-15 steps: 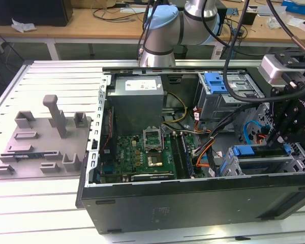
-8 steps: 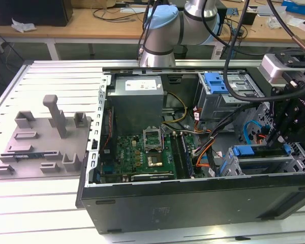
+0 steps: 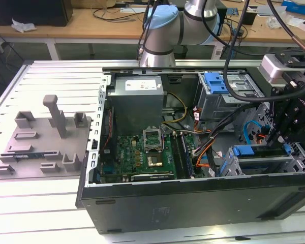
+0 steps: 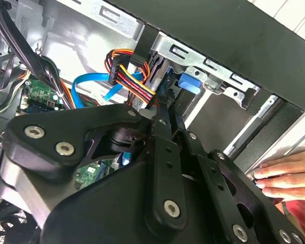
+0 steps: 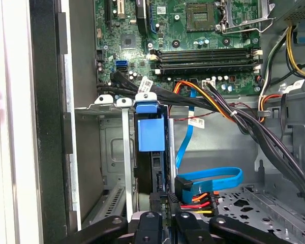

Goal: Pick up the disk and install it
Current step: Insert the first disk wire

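Observation:
The disk point(image 5: 151, 168) stands on edge in a slot of the silver drive bay point(image 5: 109, 152) at the case's front corner, its blue carrier tab point(image 5: 150, 129) toward the motherboard. My gripper point(image 5: 161, 199) is at the disk's cable end, its thin black fingers point(image 4: 164, 114) pressed close together on the disk's edge. In the second wrist view the blue tab point(image 4: 188, 82) shows just beyond the gripper point(image 4: 170, 109). In the exterior view the gripper point(image 3: 277, 137) hangs over the case's right end, by the disk point(image 3: 244, 151).
A person's hand point(image 4: 283, 175) is outside the case, past its edge. A blue data cable point(image 5: 213, 178) and power wires point(image 5: 203, 201) lie close to the fingers. Power supply point(image 3: 137, 99), motherboard point(image 3: 147, 152), a second blue-tabbed cage point(image 3: 216, 81), grey fixture plate point(image 3: 40, 137).

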`<state>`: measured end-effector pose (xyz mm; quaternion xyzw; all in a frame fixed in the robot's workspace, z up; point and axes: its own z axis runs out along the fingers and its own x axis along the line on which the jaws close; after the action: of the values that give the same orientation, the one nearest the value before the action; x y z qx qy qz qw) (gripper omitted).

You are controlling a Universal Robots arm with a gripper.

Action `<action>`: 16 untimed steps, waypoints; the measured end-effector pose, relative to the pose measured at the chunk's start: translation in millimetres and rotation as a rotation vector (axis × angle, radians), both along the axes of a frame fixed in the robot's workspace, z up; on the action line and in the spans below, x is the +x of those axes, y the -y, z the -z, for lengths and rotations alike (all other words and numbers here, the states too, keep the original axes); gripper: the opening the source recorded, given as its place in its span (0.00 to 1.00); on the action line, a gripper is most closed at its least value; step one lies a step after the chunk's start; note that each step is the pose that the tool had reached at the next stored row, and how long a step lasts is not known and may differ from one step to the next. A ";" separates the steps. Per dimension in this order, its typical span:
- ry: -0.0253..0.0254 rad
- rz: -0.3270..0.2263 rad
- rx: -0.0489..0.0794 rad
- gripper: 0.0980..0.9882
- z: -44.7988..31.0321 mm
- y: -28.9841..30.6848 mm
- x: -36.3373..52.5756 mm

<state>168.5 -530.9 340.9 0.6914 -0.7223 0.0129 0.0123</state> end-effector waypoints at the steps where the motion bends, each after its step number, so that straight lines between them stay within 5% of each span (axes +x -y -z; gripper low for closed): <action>1: 0.0000 0.000 0.000 0.08 0.4 0.0 0.0; 14: 0.0000 0.000 0.000 0.08 4.8 0.0 0.0; 16: -0.0002 0.000 0.001 0.16 3.6 0.0 -0.1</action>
<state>168.4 -530.9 337.3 0.6913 -0.7223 0.0124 0.0119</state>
